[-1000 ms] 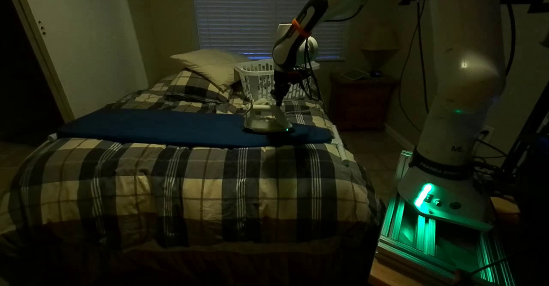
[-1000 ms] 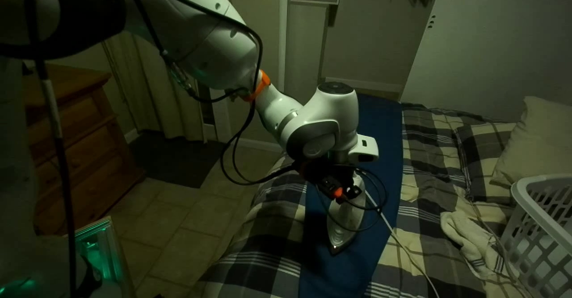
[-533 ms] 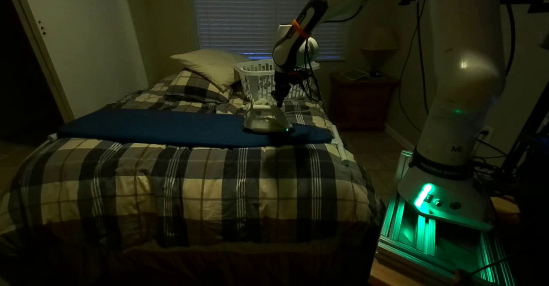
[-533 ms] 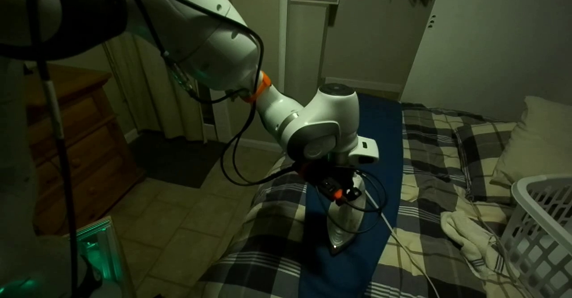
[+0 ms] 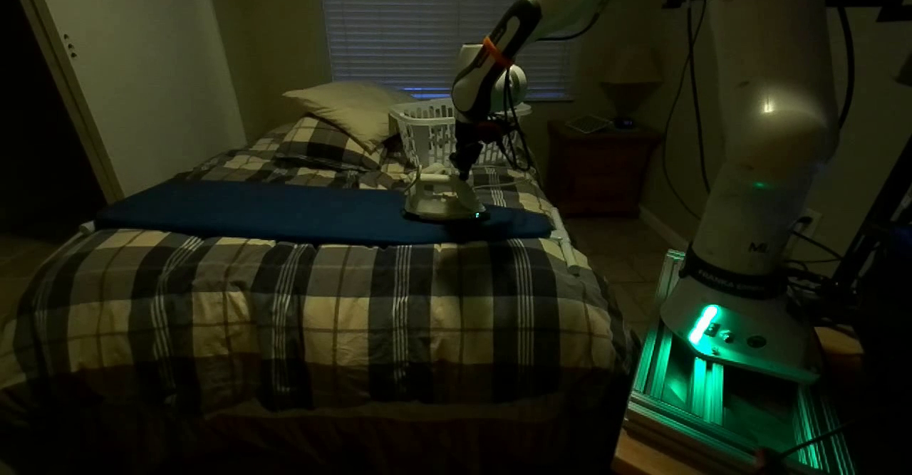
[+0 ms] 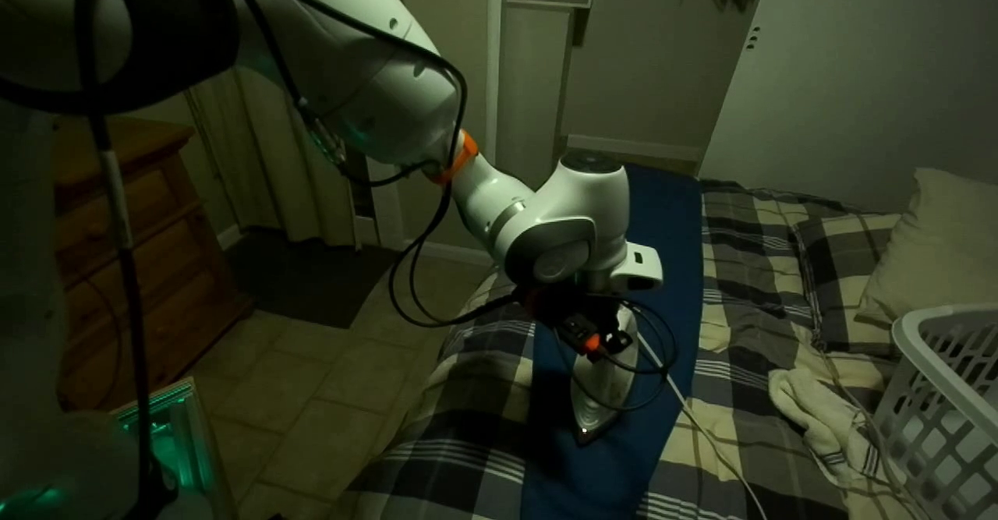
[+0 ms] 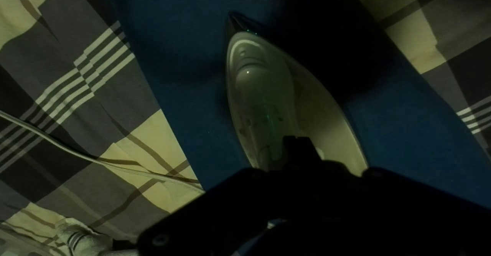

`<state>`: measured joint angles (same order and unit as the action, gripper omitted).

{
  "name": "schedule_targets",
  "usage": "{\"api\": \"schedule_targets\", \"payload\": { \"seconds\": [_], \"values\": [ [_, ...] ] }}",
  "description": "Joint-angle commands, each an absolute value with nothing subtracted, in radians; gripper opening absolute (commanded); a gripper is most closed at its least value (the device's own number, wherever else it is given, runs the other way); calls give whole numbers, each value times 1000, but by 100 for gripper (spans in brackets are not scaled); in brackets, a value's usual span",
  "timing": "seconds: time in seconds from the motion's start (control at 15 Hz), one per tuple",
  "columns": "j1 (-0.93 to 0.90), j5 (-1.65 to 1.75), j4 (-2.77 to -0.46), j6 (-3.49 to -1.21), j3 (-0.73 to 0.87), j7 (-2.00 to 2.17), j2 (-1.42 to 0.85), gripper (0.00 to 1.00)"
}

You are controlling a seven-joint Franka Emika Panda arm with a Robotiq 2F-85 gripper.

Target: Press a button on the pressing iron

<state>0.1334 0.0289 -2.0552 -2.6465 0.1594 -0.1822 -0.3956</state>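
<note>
The pressing iron [image 5: 443, 208] is pale grey-silver with a looped handle and stands on the blue ironing board [image 5: 249, 208]. It also shows in an exterior view [image 6: 599, 395], partly hidden by my gripper and cables, and in the wrist view [image 7: 264, 83] with its tip pointing up. My gripper [image 5: 463, 174] points down at the top of the iron, by the front of its handle. In the wrist view the fingertips [image 7: 296, 137] are together with nothing seen between them, over the iron's upper body. Whether they touch the iron I cannot tell. My fingers hide the iron's rear.
The board lies across a bed with a plaid cover. A white lattice laundry basket [image 5: 427, 133] stands behind the iron, by the pillows [image 5: 349, 108]. The iron's pale cord [image 6: 713, 434] runs over the bed. Socks [image 6: 815, 415] lie near the basket. The room is dim.
My arm and gripper have sunk slightly toward the iron, and the upper arm has shifted a little. The iron has not visibly moved.
</note>
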Motion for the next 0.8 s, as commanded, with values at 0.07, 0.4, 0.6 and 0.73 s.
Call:
{"api": "schedule_targets", "payload": {
  "seconds": [0.07, 0.4, 0.6, 0.73],
  "values": [
    [158, 29, -2017, -2630, 134, -173, -424, 6],
    [164, 19, -2008, -2614, 127, -175, -433, 6],
    [169, 8, -2002, -2598, 116, -176, -439, 6],
    [172, 7, -2001, -2604, 113, -177, -447, 6]
  ]
}}
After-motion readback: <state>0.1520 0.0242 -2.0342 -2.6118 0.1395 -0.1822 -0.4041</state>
